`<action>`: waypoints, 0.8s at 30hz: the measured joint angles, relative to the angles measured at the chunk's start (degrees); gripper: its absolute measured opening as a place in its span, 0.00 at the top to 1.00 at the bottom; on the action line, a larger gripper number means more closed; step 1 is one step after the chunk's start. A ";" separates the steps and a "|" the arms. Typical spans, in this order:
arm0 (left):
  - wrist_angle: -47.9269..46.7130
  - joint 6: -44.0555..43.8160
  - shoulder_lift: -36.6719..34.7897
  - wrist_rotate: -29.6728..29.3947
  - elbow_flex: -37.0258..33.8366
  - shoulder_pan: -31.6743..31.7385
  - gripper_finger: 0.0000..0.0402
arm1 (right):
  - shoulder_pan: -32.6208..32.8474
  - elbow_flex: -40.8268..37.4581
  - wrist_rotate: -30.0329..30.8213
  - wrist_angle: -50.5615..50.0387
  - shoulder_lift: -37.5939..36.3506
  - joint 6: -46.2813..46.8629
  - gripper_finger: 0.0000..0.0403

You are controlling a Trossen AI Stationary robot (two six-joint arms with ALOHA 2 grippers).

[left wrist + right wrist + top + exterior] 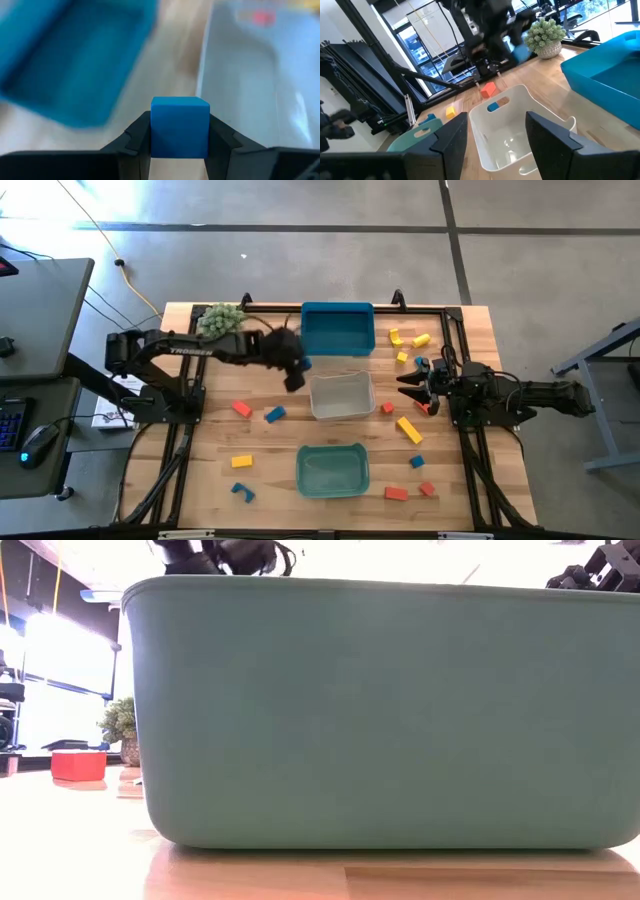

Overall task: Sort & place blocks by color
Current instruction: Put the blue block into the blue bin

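Note:
My left gripper (298, 370) is shut on a blue cube (180, 127) above the gap between the blue bin (338, 328) and the white bin (342, 395); both bins show in the left wrist view, blue (75, 60) and white (260, 75). The right wrist view also shows the cube (520, 52). My right gripper (412, 385) is open and empty, just right of the white bin (505, 130). Red, yellow and blue blocks lie loose on the table, such as a red one (241, 408), a blue one (274, 414) and a yellow bar (408, 429). My left gripper pinches the blue cube by two opposite side faces (154, 131) between its two fingers. The cube's front half sticks out past the fingertips. The cube is lifted clear of the table and the bins, as the right wrist view shows.
A teal bin (332, 470) stands near the front edge and fills the low view (380, 710). A green spiky plant ball (220, 317) sits at the back left. More blocks lie right of the blue bin (402, 345) and at the front right (410, 485).

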 joint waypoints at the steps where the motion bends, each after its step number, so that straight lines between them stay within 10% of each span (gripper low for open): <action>1: 1.02 0.89 0.00 0.00 1.13 0.73 0.74 | 0.01 -0.01 0.00 -0.01 0.00 0.00 0.53; 24: 15.34 6.86 8.77 7.57 6.32 19.03 0.74 | -0.01 -0.01 0.02 -0.08 0.00 0.00 0.53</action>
